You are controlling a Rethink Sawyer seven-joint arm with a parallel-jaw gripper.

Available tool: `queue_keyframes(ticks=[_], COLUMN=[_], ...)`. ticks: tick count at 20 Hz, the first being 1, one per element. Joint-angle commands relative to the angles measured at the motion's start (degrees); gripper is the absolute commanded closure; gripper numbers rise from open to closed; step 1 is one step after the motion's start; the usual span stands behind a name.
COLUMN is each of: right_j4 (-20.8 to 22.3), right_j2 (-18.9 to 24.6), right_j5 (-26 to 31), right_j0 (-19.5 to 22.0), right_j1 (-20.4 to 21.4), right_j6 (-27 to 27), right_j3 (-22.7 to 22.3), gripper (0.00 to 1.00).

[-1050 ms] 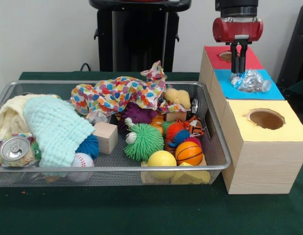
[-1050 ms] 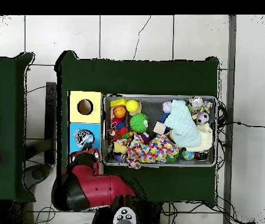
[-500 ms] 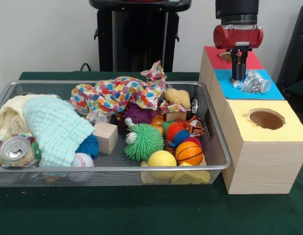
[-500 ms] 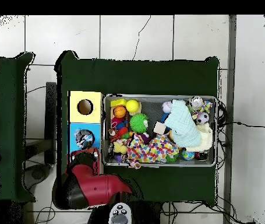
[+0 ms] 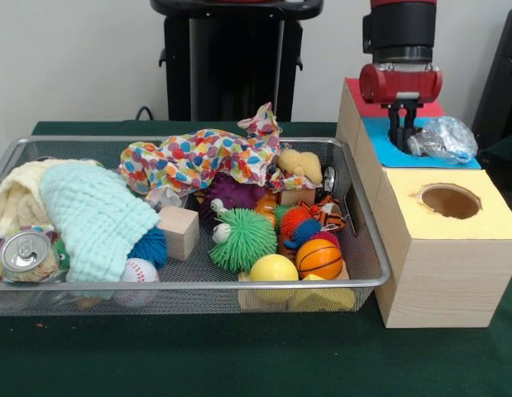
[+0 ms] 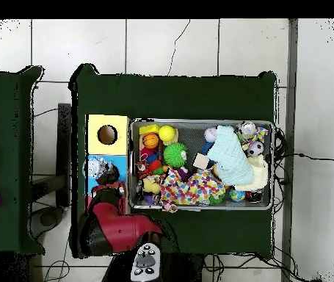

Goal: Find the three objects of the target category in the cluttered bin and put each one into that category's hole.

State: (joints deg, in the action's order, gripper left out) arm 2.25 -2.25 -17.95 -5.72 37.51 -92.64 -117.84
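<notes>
Since a second ago the tool point(image 5: 402, 132) has lowered slightly and the crumpled foil wrapper point(image 5: 442, 138) has slid rightward across the blue box top point(image 5: 384, 145).

Whether the tool's dark fingers are spread or pressed together cannot be told; they hang over the blue top with the foil wrapper just beside them, apparently lying loose on the panel toward its right edge. Behind stands the red box top point(image 5: 359, 93), in front the yellow box point(image 5: 442, 265) with its round hole point(image 5: 450, 201). Beside the boxes, on the green surface point(image 5: 239, 356), the wire bin point(image 5: 189, 285) holds a crushed can point(image 5: 24, 252), a mint cloth point(image 5: 94, 219), a spotted cloth point(image 5: 193, 157), a wooden block point(image 5: 179, 231), a green spiky ball point(image 5: 243, 240), a yellow ball point(image 5: 274, 269) and a small basketball point(image 5: 319, 258).
</notes>
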Motion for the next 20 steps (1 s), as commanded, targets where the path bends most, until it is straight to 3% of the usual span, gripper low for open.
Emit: queue_keyframes(ticks=[1, 6, 11, 16, 20], right_j4=[-1.79, -0.81, 2.31, 5.88, 6.59], right_j2=[0.96, 1.23, 3.59, 8.76, 11.6], right_j5=[-3.91, -1.69, 7.48, 16.33, 22.04], right_j0=[-0.05, 0.64, 3.73, 9.75, 12.65], right_j1=[-8.48, -6.68, 3.59, 12.72, 17.94], right_j6=[-9.63, -9.21, -7.22, -4.57, -3.5], right_j3=[7.25, 7.02, 2.98, -0.56, -2.2], gripper=[1.0, 1.0, 1.0, 1.0, 1.0])
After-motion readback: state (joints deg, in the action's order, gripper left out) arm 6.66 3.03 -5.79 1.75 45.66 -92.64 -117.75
